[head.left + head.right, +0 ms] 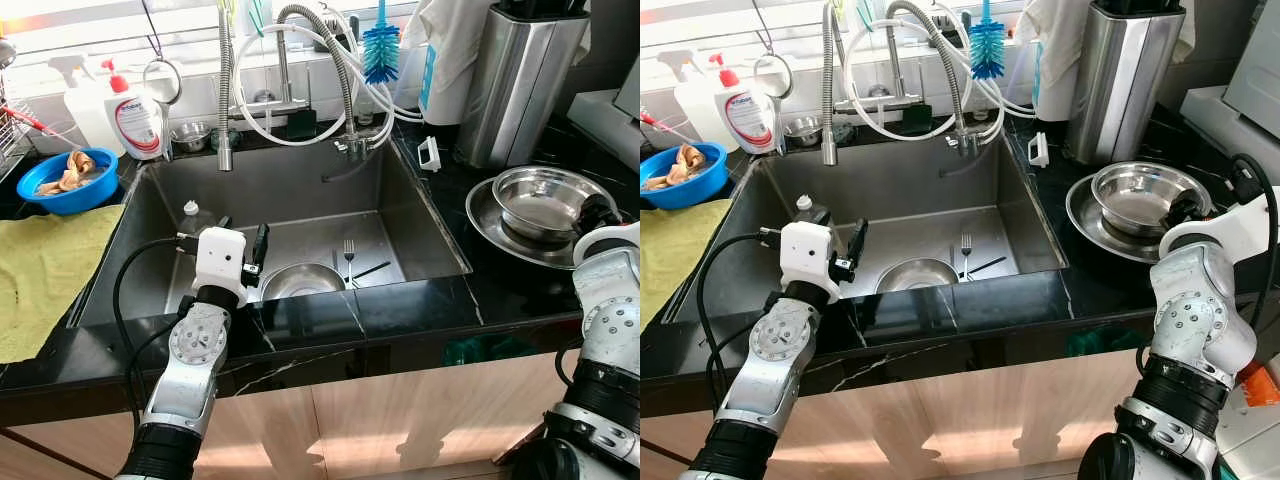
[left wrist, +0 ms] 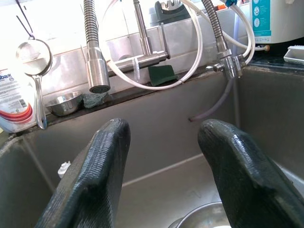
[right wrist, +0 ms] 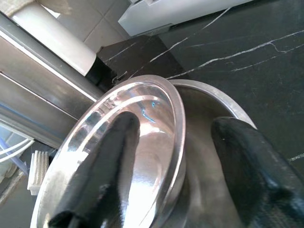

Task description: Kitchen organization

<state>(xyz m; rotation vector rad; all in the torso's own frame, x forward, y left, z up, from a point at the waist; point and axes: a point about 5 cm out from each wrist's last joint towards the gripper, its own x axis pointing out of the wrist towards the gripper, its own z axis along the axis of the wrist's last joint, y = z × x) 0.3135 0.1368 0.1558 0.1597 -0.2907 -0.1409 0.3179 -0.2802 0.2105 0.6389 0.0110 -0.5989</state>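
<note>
The left end effector [image 1: 257, 252] is hovering over the stainless steel sink [image 1: 300, 190], fingers spread wide and empty, a small round steel bowl [image 1: 302, 281] lying just beyond at 1 o'clock. On the black marble bench [image 1: 400, 310] at 3 o'clock, the right end effector [image 3: 171, 166] is straddling the rim of a shiny steel mixing bowl [image 1: 545, 200] nested in a wider steel dish [image 1: 490, 225], fingers apart.
</note>
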